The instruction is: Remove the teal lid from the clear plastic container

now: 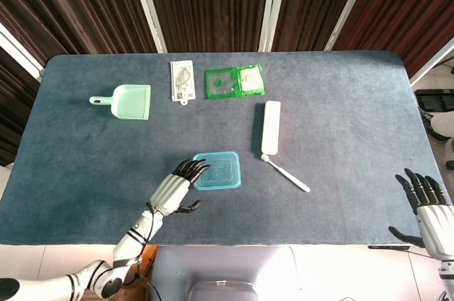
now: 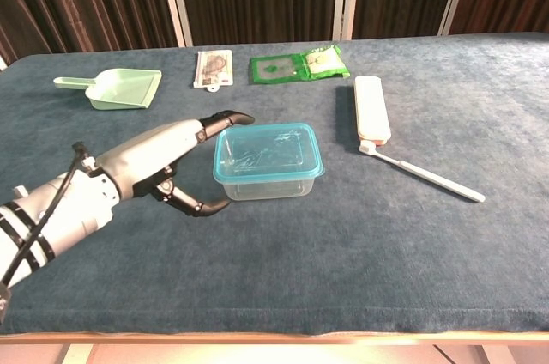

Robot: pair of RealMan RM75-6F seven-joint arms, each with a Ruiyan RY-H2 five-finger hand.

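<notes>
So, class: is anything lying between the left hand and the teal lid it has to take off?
Nothing visible. The left hand is open right at the container's left side, fingers by the lid's edge, with only bare table around. The scoop, packets and toothbrush lie off that path.

Left robot hand reaches over the teal lid.

Container at centre of the surface, lid on it, left hand just left, toothbrush right, dustpan behind-left.
</notes>
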